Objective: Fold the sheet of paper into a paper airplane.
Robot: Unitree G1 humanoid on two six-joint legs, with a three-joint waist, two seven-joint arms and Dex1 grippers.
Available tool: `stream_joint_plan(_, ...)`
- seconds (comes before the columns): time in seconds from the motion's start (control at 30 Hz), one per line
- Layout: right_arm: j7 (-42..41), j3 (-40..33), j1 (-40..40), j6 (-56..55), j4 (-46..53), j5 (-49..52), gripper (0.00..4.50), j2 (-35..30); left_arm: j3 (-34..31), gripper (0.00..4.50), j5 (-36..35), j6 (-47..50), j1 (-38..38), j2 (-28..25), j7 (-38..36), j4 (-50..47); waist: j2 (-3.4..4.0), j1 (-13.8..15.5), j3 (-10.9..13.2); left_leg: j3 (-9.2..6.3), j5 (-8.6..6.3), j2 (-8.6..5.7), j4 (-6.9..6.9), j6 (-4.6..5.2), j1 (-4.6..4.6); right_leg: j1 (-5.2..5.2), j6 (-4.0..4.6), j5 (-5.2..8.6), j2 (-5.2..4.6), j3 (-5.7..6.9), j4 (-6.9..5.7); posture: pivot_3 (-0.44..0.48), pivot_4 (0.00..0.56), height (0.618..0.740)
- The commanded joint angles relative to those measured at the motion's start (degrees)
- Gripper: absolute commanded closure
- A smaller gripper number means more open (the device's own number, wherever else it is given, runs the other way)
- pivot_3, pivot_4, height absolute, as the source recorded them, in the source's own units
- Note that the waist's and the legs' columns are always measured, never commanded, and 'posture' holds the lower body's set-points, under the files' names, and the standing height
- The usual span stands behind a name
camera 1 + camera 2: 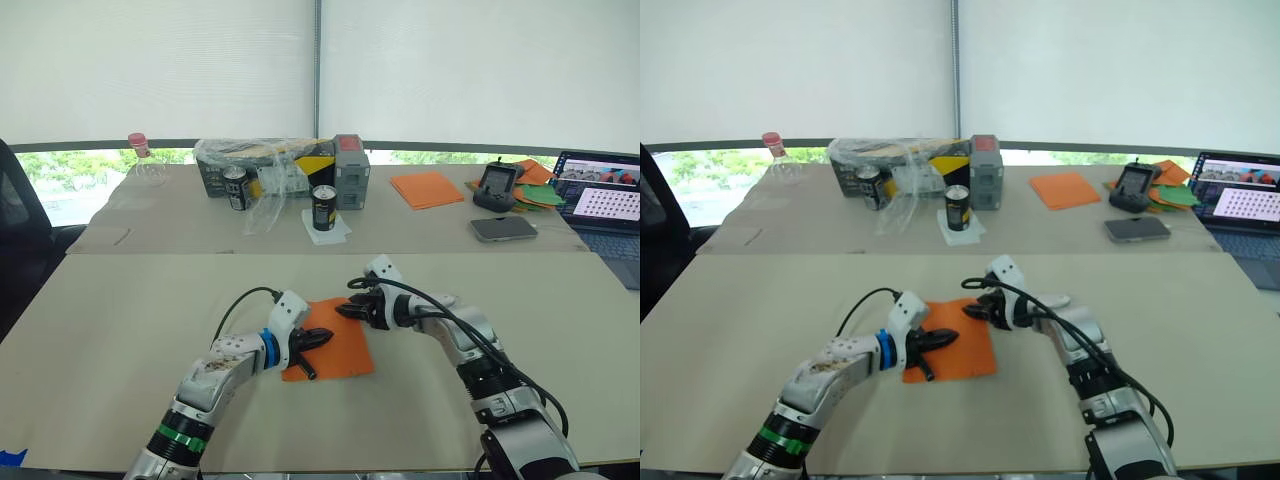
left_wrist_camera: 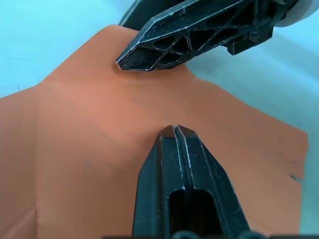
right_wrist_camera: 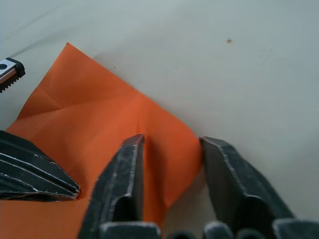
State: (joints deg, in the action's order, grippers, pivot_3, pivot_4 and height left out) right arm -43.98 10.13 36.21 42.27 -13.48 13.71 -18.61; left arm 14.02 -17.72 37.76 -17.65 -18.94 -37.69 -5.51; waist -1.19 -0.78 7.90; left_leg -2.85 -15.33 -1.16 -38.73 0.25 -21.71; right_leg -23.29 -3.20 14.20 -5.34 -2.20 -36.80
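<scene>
The sheet of paper (image 1: 335, 348) is lying flat on the bench (image 1: 120, 330), between the two arms. The left claw (image 1: 318, 339) is reaching in low from the sheet's left side, its fingers pressed together with their tips resting on the orange surface. The right claw (image 1: 346, 311) is bending in from the sheet's right, its fingers apart and straddling the far corner, which is lifting slightly. Beyond the sheet, a can (image 1: 323, 208) is standing upright.
</scene>
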Motion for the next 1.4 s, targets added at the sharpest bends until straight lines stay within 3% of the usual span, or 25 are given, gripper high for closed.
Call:
stream_joint_plan(0.03, -1.59, -2.08, -0.52, 2.46, 3.63, 3.23, 4.14, -0.05, 2.06, 4.50, 1.52, 1.76, 1.75, -0.17, 0.38, 1.43, 0.00, 0.01, 0.00, 0.00, 0.00, 0.00, 0.00, 0.00, 0.00, 0.00, 0.00, 0.00, 0.00, 0.00, 0.00, 0.000, 0.150, 0.740)
stream_joint_plan(0.1, -2.13, -2.56, -0.96, 3.52, 4.87, 4.40, 4.47, -0.34, 2.11, 4.50, 1.47, 1.77, 1.78, -0.17, 0.39, 1.37, 0.00, 0.01, 0.00, 0.00, 0.00, -0.01, 0.00, 0.00, -0.01, 0.00, 0.00, 0.00, -0.01, 0.00, 0.01, 0.000, 0.150, 0.740)
stream_joint_plan(0.33, -0.48, -6.49, -2.42, 4.54, 7.69, 7.32, 4.47, 0.19, 2.27, 4.50, 1.39, 1.78, 1.86, -0.31, 0.21, 1.33, 0.00, 0.03, 0.00, 0.00, -0.01, -0.01, 0.01, 0.01, -0.01, 0.00, 0.00, 0.00, -0.01, 0.00, 0.03, 0.000, 0.150, 0.740)
stream_joint_plan(0.57, -0.88, -4.43, -4.88, 4.50, 12.66, 7.64, 2.22, -0.81, 2.56, 4.50, 1.56, 1.71, 1.54, -0.35, -0.04, 1.72, 0.00, 0.05, 0.00, -0.01, -0.02, 0.00, 0.01, 0.03, -0.01, 0.00, 0.00, 0.00, -0.01, 0.00, 0.04, 0.000, 0.150, 0.740)
stream_joint_plan(0.83, 1.51, -3.31, -8.00, 5.06, 13.03, 4.53, 2.22, -4.98, 2.66, 4.50, 1.54, 1.81, 1.31, -0.44, -0.28, 1.86, 0.00, 0.13, 0.00, -0.01, -0.03, -0.02, 0.01, 0.05, -0.02, 0.02, 0.00, 0.00, -0.04, 0.02, 0.08, 0.000, 0.150, 0.740)
stream_joint_plan(1.4, 1.71, -5.35, -6.89, 4.49, 13.10, 8.55, 2.22, -0.50, 2.77, 4.50, 1.99, 1.45, 1.04, -0.51, -0.52, 2.38, 0.00, 0.13, 0.00, 0.00, -0.07, -0.02, 0.02, 0.12, 0.03, 0.09, -0.01, 0.01, -0.03, 0.01, 0.10, 0.000, 0.150, 0.740)
